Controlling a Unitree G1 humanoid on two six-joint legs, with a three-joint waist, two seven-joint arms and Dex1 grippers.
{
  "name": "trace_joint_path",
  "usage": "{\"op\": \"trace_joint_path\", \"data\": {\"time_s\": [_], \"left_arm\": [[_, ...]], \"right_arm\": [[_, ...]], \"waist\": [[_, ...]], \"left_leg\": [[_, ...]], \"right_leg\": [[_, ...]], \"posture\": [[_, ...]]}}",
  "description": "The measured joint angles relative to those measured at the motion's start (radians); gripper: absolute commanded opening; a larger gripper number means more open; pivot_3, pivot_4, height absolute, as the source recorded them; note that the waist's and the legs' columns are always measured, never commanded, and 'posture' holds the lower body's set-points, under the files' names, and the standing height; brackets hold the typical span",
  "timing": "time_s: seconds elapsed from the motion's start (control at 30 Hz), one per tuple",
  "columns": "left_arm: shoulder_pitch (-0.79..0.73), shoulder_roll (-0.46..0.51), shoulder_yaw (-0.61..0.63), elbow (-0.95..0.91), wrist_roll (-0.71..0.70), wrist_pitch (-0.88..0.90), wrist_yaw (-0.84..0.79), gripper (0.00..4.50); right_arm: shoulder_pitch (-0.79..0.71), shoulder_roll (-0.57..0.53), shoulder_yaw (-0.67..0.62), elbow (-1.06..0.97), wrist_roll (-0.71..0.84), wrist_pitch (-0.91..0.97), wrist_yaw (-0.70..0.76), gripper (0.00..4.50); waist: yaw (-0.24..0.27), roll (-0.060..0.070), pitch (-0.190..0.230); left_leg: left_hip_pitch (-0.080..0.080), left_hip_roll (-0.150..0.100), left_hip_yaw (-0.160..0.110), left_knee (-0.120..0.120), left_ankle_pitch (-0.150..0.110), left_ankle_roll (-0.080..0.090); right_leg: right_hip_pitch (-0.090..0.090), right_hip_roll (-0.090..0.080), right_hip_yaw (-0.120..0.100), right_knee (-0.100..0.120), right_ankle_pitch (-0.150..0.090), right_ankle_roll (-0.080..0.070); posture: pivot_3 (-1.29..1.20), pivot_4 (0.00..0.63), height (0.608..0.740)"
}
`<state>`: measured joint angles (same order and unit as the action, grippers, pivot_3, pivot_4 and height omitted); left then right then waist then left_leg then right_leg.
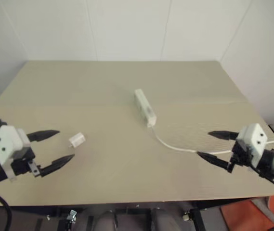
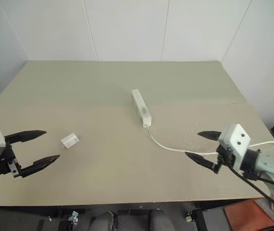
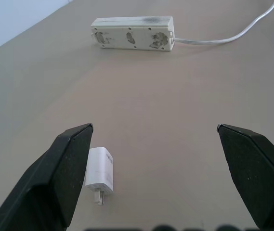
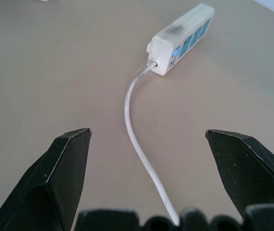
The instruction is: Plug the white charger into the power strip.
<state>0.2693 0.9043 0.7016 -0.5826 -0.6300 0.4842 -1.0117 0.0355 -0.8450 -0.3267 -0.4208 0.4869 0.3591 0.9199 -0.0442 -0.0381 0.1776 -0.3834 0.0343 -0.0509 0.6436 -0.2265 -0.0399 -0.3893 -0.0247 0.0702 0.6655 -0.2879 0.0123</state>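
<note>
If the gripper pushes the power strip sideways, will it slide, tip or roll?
The power strip stands on its long narrow side, so it would probably slide, not roll. Its cord looks floppy and may drag behind.

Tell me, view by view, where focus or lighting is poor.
Left eye view: soft and hazy, the power strip pale, its sockets unreadable. Right eye view: crisper, even light. Left wrist view: fingers and charger fairly sharp. Right wrist view: cord clear, faint shadow beside it.

Left end effector (image 1: 56, 148), right end effector (image 1: 215, 145): white boxy housings, black pointed fingers, black cables.
</note>
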Motion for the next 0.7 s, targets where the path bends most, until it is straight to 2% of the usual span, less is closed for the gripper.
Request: {"op": "trace_joint_path", "data": {"time_s": [0.27,0.53,0.63,0.7], "left_arm": [[-0.039,-0.001,-0.044,0.002,0.000,-0.001,0.020,4.50],[-0.031,-0.015,-0.054,-0.004,0.004,-0.004,0.032,4.50],[-0.033,-0.027,-0.058,-0.009,0.003,-0.008,0.040,4.50],[-0.035,-0.027,-0.059,-0.009,0.004,-0.014,0.040,4.50]], "right_arm": [[-0.307,0.294,0.315,0.161,-0.116,0.102,-0.234,4.49],[-0.481,0.474,0.452,0.428,-0.228,0.212,-0.378,4.49],[-0.539,0.525,0.461,0.525,-0.262,0.210,-0.417,3.87],[-0.562,0.537,0.465,0.556,-0.281,0.205,-0.430,3.23]], "waist": [[-0.001,0.001,0.000],[0.001,0.001,0.000],[-0.002,0.001,0.000],[-0.004,0.001,0.000]], "left_leg": [[-0.002,0.000,0.000,0.000,0.000,0.000],[-0.003,-0.001,-0.001,0.000,0.000,0.000],[-0.003,0.000,-0.001,0.000,0.000,0.000],[-0.002,0.000,-0.001,0.000,0.000,0.000]], "right_leg": [[-0.003,0.000,0.000,0.000,0.001,-0.002],[-0.005,-0.001,0.000,0.001,0.002,-0.002],[-0.005,-0.001,0.000,0.002,0.002,-0.002],[-0.005,0.000,0.000,0.002,0.002,-0.003]], "posture": [[0.00,0.150,0.740],[0.00,0.150,0.740],[0.00,0.150,0.740],[0.00,0.150,0.740]]}}
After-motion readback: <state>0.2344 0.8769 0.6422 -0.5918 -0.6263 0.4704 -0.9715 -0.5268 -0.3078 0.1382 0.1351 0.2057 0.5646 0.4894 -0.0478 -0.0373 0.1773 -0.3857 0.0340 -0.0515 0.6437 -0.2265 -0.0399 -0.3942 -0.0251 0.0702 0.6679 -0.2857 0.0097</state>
